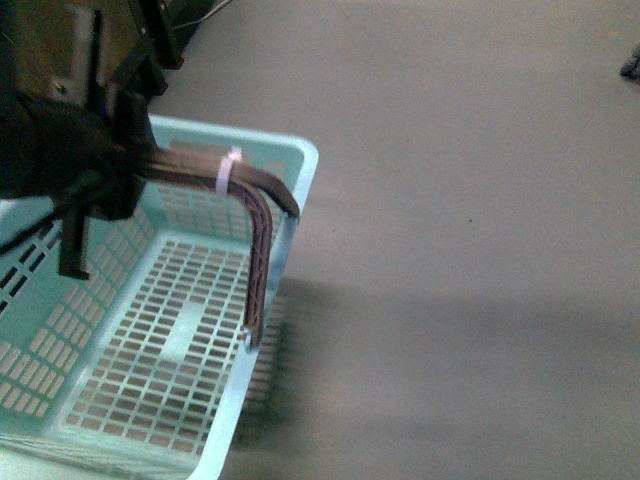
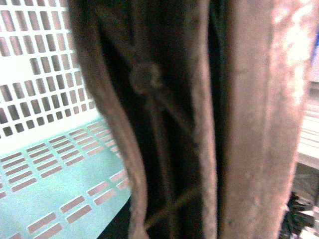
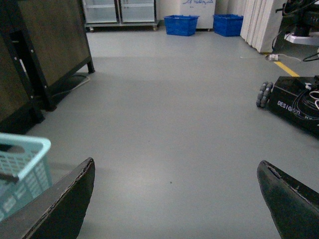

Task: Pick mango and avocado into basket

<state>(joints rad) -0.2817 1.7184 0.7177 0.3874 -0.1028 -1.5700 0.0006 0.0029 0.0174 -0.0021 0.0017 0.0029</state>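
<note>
Left jaws clamp the basket [image 1: 270, 140] by its rim; right jaws gape empty. If that hold slips, it falls.

i see grey floor [image 3: 169, 124], a dark cabinet [image 3: 50, 40] standing on it, a blue crate [image 3: 181, 25] and another crate [image 3: 228, 25] by the far wall, a black wheeled box [image 3: 293, 98] near a yellow line [image 3: 286, 68].

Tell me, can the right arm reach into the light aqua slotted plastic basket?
Probably yes: the basket looks empty and open-topped; the left gripper at its aqua rim crowds only one edge.
</note>
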